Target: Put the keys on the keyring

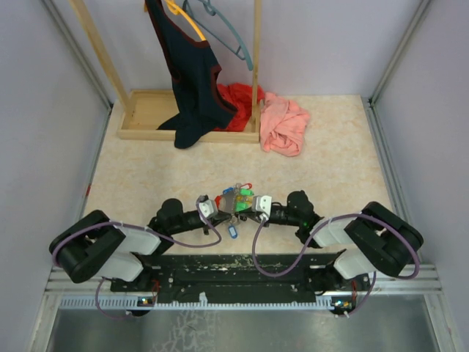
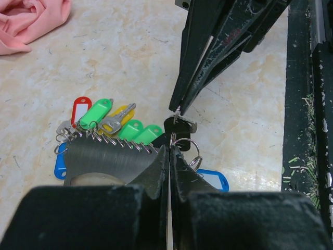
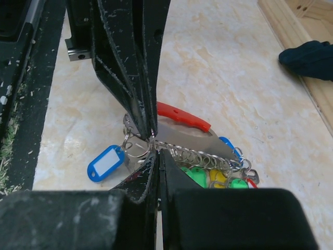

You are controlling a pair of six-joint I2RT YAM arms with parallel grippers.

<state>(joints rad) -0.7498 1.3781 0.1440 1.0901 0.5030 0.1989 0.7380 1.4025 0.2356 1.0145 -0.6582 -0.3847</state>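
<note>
Left gripper [image 2: 170, 152] and right gripper [image 3: 156, 153], both fully closed, are meeting tip to tip at the red-and-grey loop keyring [image 3: 183, 119]. Small metal keys with coloured plastic tags [image 2: 96, 113] are bunching beside it on the beige marbled tabletop [image 1: 146, 176].

left gripper [image 2: 170, 151] jaws pressed together, right gripper [image 2: 177, 109] tips at dark key [image 2: 182, 126], coloured keys [image 2: 97, 113] fanned out

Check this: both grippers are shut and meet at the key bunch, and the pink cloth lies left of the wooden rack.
One thing is wrong: the pink cloth lies right of the wooden rack, as the top external view shows. The left gripper and right gripper are indeed shut and meet at the key bunch.
</note>
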